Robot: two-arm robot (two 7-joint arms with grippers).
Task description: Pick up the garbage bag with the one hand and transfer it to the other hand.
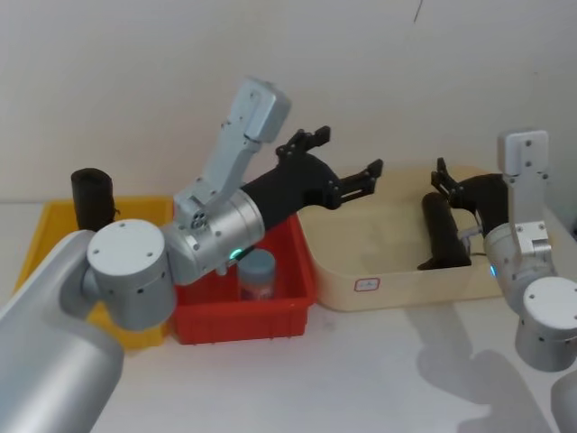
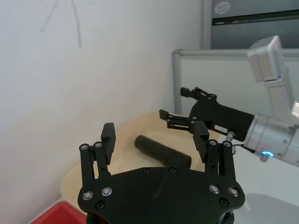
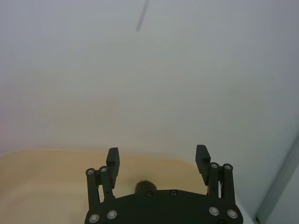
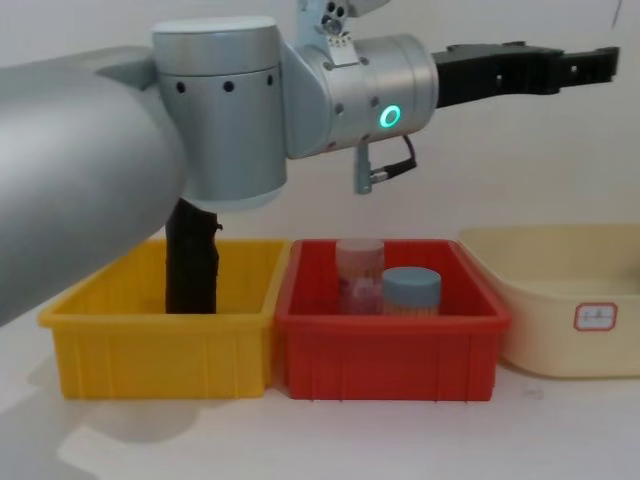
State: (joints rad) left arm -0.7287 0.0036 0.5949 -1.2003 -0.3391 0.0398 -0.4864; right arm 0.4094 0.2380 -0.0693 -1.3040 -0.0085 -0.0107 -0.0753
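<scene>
Your garbage bag (image 1: 442,233) is a smooth, matte black roll, plain along its whole length. It lies in the cream tray (image 1: 397,290), in the tray's right part, and runs front to back. Its near end is close to the tray's front side; you cannot tell whether the two touch. In the left wrist view the garbage bag (image 2: 163,152) rests low on the tray floor, with bare floor beside it toward the tray's left rim.

The right gripper (image 1: 441,179) hovers just above the roll's far end with its jaws apart, gripping nothing. In the right wrist view the roll's end (image 3: 145,186) peeks out past the gripper body, between the two fingers (image 3: 113,161) and touching neither.

The left gripper (image 1: 353,151) hangs high over the edge where the red bin (image 1: 243,320) meets the cream tray. Its jaws are spread wide and empty, and it points toward the right gripper across an open gap.

For room to move, the tray's left half is bare, and the pale wall (image 1: 406,81) rises right behind its back rim. The red bin holds a blue-lidded jar (image 1: 257,275). At far left, in the yellow bin (image 1: 45,234), a second black roll (image 1: 90,194) stands upright and rises above the rim.
</scene>
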